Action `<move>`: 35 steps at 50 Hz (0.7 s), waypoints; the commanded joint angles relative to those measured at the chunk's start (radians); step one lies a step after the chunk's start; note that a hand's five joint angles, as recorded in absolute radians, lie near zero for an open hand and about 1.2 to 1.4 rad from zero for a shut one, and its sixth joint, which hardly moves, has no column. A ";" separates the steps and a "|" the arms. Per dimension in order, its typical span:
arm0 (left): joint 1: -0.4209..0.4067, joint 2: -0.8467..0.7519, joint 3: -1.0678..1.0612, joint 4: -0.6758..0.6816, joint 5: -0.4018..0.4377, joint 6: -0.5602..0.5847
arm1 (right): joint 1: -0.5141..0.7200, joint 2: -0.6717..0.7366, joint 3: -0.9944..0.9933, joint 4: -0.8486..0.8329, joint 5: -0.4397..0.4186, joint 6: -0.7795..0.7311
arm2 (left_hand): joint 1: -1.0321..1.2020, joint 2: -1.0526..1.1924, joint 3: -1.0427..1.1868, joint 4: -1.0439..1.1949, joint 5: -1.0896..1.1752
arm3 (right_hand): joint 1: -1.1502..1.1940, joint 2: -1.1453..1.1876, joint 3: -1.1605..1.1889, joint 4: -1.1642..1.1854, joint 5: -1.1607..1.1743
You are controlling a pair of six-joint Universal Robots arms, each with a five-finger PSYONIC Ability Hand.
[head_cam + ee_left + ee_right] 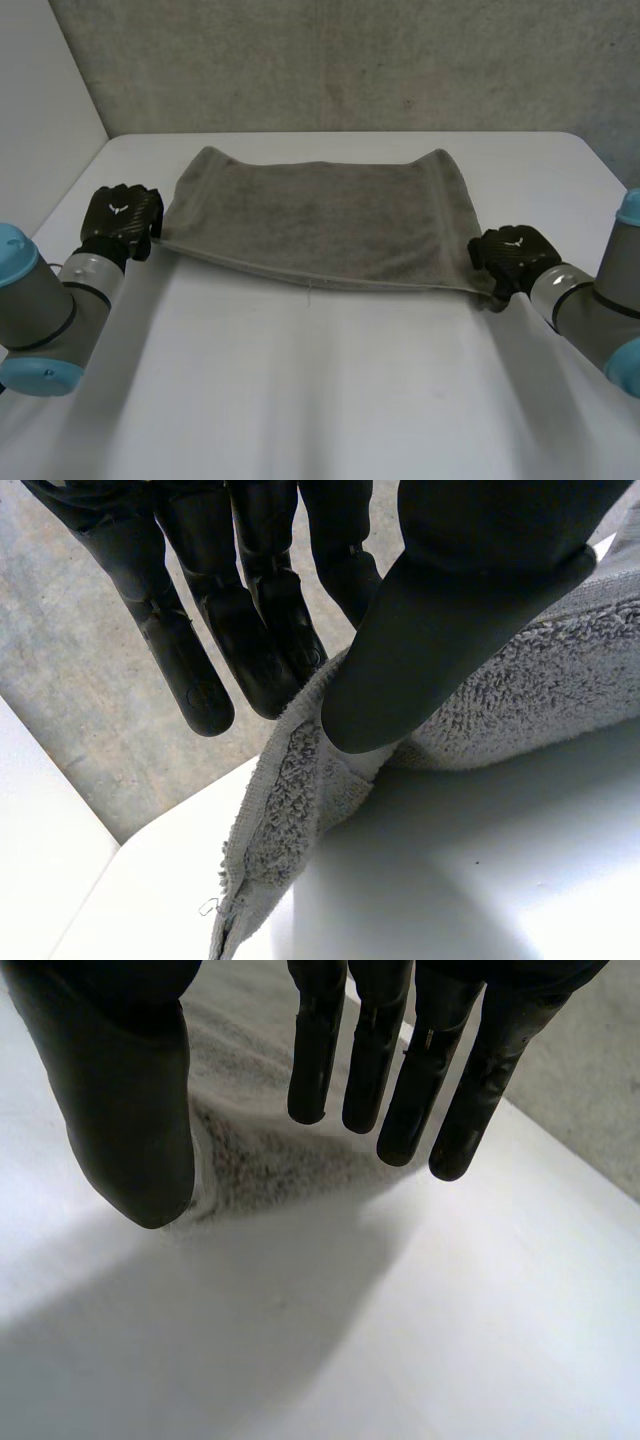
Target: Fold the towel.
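Observation:
A grey towel (320, 215) lies flat on the white table (320, 400), folded over with its doubled edge toward me. My left hand (122, 220) is at the towel's near left corner. In the left wrist view the thumb (450, 610) pinches that corner (300, 780) against the fingers (250, 630), lifting it slightly off the table. My right hand (512, 255) is at the near right corner. Its fingers (400, 1090) are straight and stand apart from the thumb (130, 1110), and the towel corner (260, 1160) lies loose on the table between them.
A grey concrete wall (350, 60) rises behind the table's far edge, and a white panel (40, 100) stands at the left. Bare tabletop stretches from the towel's near edge toward me, between the two arms.

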 commanded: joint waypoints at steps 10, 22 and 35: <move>-0.002 0.000 0.000 0.001 0.000 0.000 | -0.050 0.019 0.005 -0.033 -0.104 0.248 | 0.188 0.180 0.180 0.178 0.356 | -0.038 -0.064 -0.051 -0.044 -0.012; 0.000 0.000 0.000 0.001 0.000 0.000 | -0.047 0.031 -0.001 -0.065 -0.100 0.295 | 0.188 0.180 0.180 0.178 0.356 | -0.035 -0.061 -0.048 -0.041 -0.010; 0.004 0.001 0.002 0.001 0.002 -0.002 | -0.045 0.106 -0.056 -0.087 -0.049 0.281 | 0.188 0.180 0.180 0.178 0.356 | 0.253 0.226 0.240 0.247 0.278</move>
